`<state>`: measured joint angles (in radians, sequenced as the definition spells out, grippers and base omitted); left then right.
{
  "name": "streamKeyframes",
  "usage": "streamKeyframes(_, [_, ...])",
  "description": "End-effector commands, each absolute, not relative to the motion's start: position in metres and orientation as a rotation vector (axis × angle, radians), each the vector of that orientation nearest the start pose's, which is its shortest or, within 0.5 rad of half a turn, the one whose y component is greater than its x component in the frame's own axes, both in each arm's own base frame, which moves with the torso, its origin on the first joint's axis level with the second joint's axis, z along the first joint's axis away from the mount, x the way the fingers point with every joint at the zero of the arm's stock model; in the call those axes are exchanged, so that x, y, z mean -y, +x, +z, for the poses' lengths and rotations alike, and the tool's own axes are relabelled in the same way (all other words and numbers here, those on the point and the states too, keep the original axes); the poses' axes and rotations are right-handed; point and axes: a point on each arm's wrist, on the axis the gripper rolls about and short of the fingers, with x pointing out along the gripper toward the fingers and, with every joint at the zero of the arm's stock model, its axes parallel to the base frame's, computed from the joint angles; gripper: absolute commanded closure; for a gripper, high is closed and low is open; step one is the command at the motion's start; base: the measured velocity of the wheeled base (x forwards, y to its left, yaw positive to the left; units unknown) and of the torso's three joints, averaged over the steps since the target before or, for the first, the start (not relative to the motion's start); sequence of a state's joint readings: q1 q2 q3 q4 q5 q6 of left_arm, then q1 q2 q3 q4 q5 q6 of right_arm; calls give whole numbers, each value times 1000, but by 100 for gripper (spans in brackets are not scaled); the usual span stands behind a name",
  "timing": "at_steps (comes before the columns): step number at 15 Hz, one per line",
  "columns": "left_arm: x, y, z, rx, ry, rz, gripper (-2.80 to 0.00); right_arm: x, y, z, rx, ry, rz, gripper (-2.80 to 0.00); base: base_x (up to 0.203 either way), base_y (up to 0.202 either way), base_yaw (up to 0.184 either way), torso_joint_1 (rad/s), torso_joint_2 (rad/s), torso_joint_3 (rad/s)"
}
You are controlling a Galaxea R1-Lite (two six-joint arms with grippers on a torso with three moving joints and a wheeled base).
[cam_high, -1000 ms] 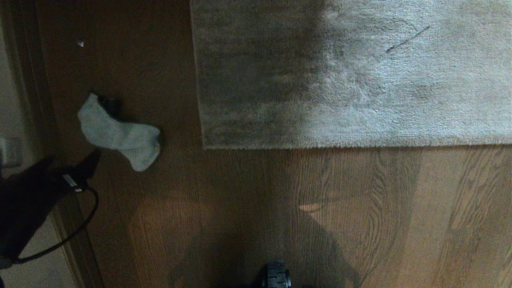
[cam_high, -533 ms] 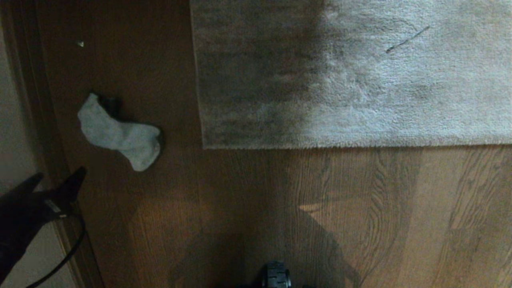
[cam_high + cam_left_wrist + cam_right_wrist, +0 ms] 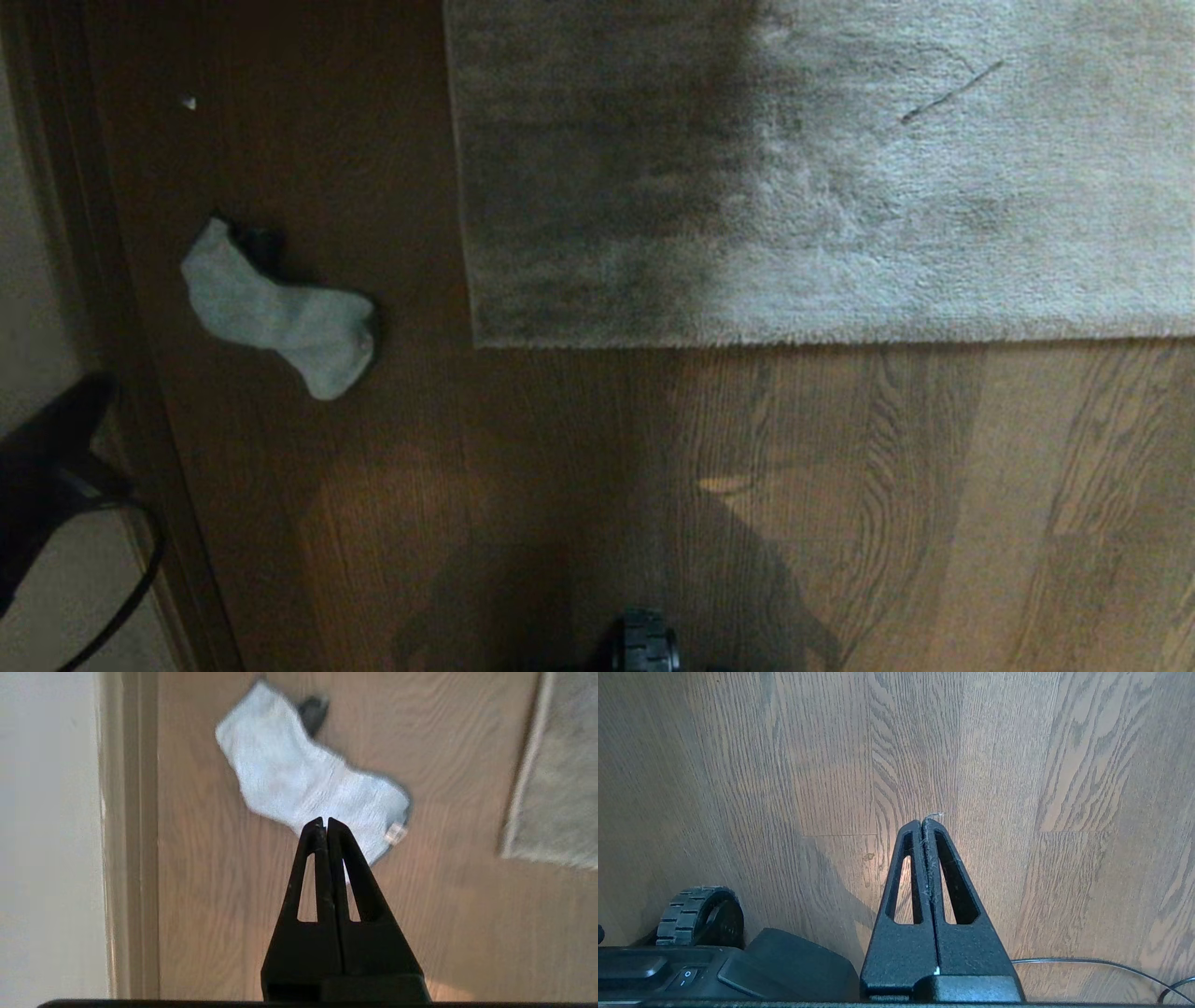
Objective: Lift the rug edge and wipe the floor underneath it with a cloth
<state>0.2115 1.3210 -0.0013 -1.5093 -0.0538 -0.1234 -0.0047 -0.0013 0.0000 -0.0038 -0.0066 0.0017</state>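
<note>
While my left gripper (image 3: pixel 325 820) hangs pinched together and empty above the small pale grey-white cloth (image 3: pixel 280 313), cloth flat on brown wood-grain floor (image 3: pixel 579 485) beside the grey-beige rug edge (image 3: pixel 747 342), right gripper (image 3: pixel 923 822) likewise closed.

Brown wood-grain floor (image 3: pixel 840 504) runs across the room, darker on the left and sunlit toward the right. A dark wooden trim strip (image 3: pixel 121 373) borders a pale wall (image 3: pixel 46 835) along the left side.

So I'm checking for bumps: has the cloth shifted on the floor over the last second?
No. The cloth lies the same way, just as far from the rug edge, untouched by the left gripper.
</note>
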Motion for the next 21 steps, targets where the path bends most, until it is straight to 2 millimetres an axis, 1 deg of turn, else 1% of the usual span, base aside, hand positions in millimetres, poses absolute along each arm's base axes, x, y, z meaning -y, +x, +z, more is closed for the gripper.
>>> streamKeyframes(1, [-25,122,170,262,-89,140,0,0,-23,76,5,2,-11,0,0,0,0,0,0,0])
streamKeyframes(3, [-21,104,172,262,-89,135,0,0,-23,76,5,2,-11,0,0,0,0,0,0,0])
streamKeyframes(6, [-12,68,166,222,-89,90,0,0,-23,76,5,2,-11,0,0,0,0,0,0,0])
streamKeyframes(9, [-4,32,148,170,-95,57,0,0,-23,76,5,2,-12,0,0,0,0,0,0,0])
streamKeyframes(12, [2,9,124,101,-107,14,0,0,-23,76,5,2,-12,0,0,0,0,0,0,0])
streamKeyframes(14, [3,2,109,19,-94,-4,0,0,-23,76,5,2,-11,0,0,0,0,0,0,0])
streamKeyframes(16, [3,2,104,-27,-68,-18,0,0,-23,76,5,2,-11,0,0,0,0,0,0,0])
streamKeyframes(19, [3,0,95,-92,-45,-94,0,0,-23,76,5,2,-11,0,0,0,0,0,0,0])
streamKeyframes(20, [2,-5,91,-90,-40,-83,0,0,-23,76,5,2,-11,0,0,0,0,0,0,0])
streamKeyframes(21, [0,-8,85,-122,-32,-33,0,0,-23,76,5,2,-11,0,0,0,0,0,0,0])
